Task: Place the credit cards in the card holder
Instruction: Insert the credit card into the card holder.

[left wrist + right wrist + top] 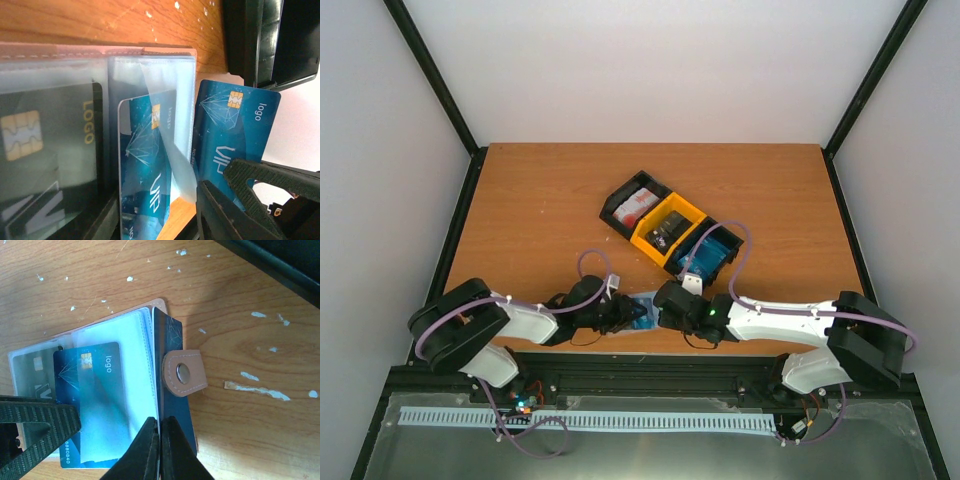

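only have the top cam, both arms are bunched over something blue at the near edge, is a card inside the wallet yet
observer: Not fully. The left wrist view shows a blue card only partly tucked under a clear sleeve of the open wallet, and most of it sticks out.
operator: ok and what is the right arm doing there
observer: In its own wrist view, the right fingers are shut on the edge of another blue card, just below the snap tab.
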`<state>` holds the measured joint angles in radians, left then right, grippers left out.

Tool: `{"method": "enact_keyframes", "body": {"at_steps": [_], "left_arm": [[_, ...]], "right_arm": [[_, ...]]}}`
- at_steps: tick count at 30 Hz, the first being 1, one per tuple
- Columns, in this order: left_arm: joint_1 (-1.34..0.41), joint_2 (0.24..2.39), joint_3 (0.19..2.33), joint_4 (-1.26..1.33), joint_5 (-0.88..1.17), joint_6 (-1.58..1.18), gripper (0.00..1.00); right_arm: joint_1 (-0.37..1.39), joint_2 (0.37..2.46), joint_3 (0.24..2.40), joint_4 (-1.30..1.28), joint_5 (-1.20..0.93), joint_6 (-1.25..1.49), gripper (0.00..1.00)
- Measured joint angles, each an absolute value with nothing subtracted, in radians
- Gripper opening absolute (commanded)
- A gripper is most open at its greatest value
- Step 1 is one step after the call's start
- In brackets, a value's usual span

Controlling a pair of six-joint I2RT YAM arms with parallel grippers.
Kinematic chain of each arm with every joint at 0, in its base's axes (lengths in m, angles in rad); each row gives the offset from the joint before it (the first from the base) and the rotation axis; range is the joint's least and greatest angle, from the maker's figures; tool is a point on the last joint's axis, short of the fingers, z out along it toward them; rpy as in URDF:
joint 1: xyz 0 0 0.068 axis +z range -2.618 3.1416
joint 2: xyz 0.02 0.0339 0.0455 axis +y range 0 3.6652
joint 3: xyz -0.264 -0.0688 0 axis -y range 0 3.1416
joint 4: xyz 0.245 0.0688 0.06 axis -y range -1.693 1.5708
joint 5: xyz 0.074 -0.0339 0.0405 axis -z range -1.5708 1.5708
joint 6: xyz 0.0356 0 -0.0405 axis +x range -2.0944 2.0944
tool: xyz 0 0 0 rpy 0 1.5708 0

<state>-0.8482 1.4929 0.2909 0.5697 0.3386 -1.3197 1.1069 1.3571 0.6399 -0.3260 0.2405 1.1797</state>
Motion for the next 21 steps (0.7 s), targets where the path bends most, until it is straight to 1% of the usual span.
{"method": "enact_keyframes", "body": {"at_steps": [3, 8, 12, 21], "left_arm": [[-0.849, 1.461, 0.295, 0.526, 0.324, -1.319, 0.52], [-0.849, 1.431, 0.292, 0.499, 0.308, -1.331, 0.6], [-0.849, 1.423, 0.288, 0.506, 0.307, -1.345, 0.6], [-0.849, 1.468, 0.308, 0.53, 0.322, -1.345, 0.55]], "right_arm": [[1.107, 1.355, 0.637, -0.324, 0.241, 1.18, 0.03], [1.107, 1.354, 0.636, -0.321, 0.24, 1.18, 0.03], [1.107, 1.354, 0.636, -0.321, 0.24, 1.18, 0.03], [1.107, 1.354, 0.635, -0.319, 0.238, 1.169, 0.03]]}}
